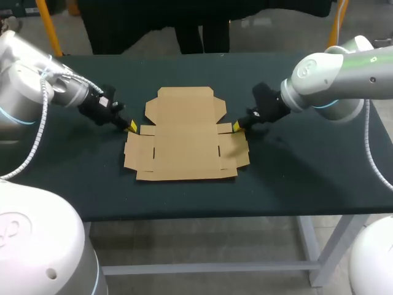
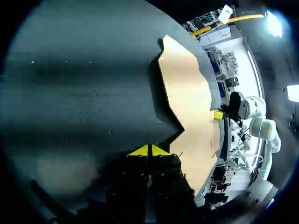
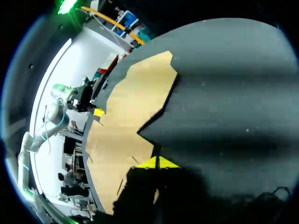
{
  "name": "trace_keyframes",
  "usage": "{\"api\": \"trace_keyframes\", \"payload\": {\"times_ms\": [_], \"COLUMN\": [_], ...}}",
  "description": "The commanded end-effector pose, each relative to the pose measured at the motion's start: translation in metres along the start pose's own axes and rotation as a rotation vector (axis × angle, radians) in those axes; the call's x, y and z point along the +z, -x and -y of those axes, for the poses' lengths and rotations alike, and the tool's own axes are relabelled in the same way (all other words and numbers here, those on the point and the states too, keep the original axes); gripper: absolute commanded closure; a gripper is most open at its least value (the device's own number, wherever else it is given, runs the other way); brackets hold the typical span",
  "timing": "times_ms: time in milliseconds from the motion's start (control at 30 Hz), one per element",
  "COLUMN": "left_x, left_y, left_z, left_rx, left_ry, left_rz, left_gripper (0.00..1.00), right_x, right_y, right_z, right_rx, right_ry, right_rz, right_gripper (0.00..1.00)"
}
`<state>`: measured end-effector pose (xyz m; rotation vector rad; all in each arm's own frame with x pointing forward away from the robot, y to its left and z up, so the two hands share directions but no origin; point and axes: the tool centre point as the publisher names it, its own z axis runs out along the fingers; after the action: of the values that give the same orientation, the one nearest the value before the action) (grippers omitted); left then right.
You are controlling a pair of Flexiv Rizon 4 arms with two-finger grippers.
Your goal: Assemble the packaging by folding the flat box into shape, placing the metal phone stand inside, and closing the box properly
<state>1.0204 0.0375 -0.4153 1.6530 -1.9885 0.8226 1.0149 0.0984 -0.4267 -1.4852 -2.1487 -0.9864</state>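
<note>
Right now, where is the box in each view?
Head view: box lies flat between left gripper and right gripper.
Left wrist view: box just ahead of the shut left gripper, reaching to the right gripper.
Right wrist view: box just ahead of the shut right gripper, reaching to the left gripper.
Shared landmark: the yellow-tipped grippers at the box's two sides.

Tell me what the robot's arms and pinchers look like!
The left arm and right arm are chunky, rounded and silvery white with thin blue rings. A white ribbed cable runs along each. The left gripper and right gripper are black with bright yellow tips.
</note>
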Motion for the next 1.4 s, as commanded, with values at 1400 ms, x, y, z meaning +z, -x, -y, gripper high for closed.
{"api": "trace_keyframes", "payload": {"times_ms": [1400], "left_x": [0.012], "left_y": [-0.026], "left_z": [-0.006], "left_rx": [0.085], "left_ry": [-0.003], "left_rz": [-0.019], "left_gripper": [1.0], "right_x": [-0.003], "right_y": [-0.014], "right_z": [0.001], "right_rx": [-0.014], "right_ry": [0.045], "right_rz": [-0.013], "right_gripper": [1.0]}}
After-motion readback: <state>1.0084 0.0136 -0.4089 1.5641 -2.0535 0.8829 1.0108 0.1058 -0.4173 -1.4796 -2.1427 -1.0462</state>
